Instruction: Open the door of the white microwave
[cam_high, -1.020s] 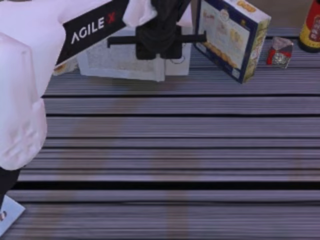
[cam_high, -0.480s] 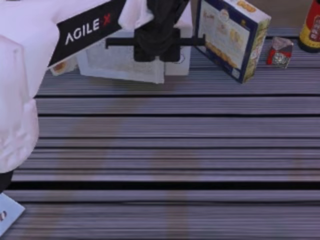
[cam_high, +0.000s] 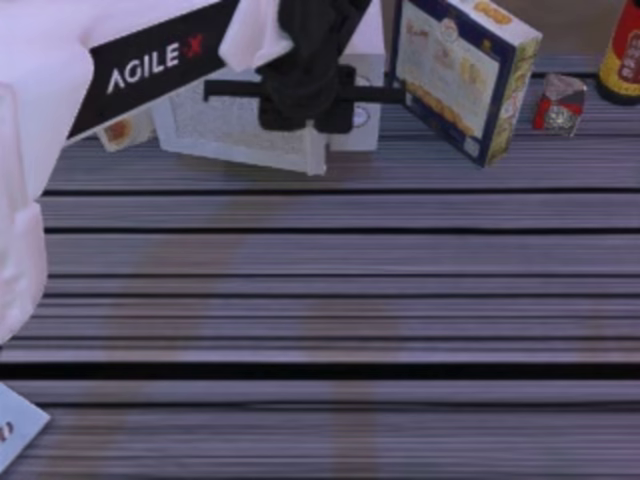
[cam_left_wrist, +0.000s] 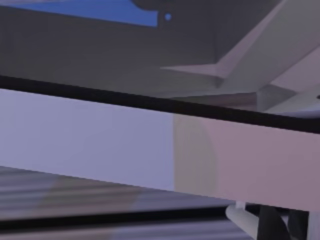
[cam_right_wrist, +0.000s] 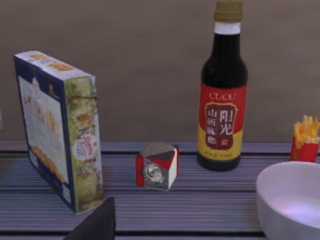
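The fingers of the left gripper (cam_high: 300, 92) are sitting right over the front of the white microwave (cam_high: 365, 60) at the far edge of the bench (cam_high: 320, 300), but the black wrist block is hiding them from above, so whether they are spread or pinched on anything I cannot tell. The door (cam_high: 245, 125) is showing its grey speckled mesh window and is angling out from the cabinet, its free edge pointing toward the near side while its hinged side sits at the top view's left, so I judge the swing is partly made. The left wrist view is filling up with pale panels and a dark seam, too close to read. To finish well, the arm should be tracing the door's arc about that hinge rather than hauling straight back, keeping the wrist turning with the panel so the contact isn't slipping off the edge. It should also be minding the cereal box (cam_high: 465, 75) standing just beside the microwave on the right. The right gripper is parked out of the top view, its camera looking at the soy sauce bottle (cam_right_wrist: 223, 90).
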